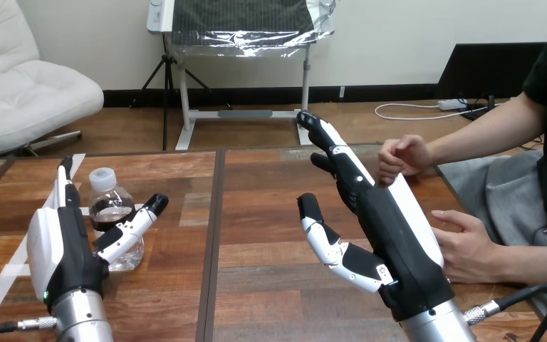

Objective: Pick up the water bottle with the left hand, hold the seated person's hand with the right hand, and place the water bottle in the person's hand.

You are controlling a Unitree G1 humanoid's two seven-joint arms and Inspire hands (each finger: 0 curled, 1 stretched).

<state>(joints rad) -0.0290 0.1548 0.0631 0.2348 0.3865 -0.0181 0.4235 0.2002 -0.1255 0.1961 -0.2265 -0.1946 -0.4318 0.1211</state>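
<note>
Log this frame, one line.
left hand open beside bottle | bottle upright on table | right hand open beside person's raised hand

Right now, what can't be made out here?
Head view, bottle: lower part behind the thumb of the left hand; contact unclear.
Head view, person's upper hand: edge behind the right hand; touching or apart unclear.
Head view, person's lower hand: part behind the right hand.

Water bottle [113, 212] — clear, white-capped — upright at left; person's raised hand [401, 158] at right.
</note>
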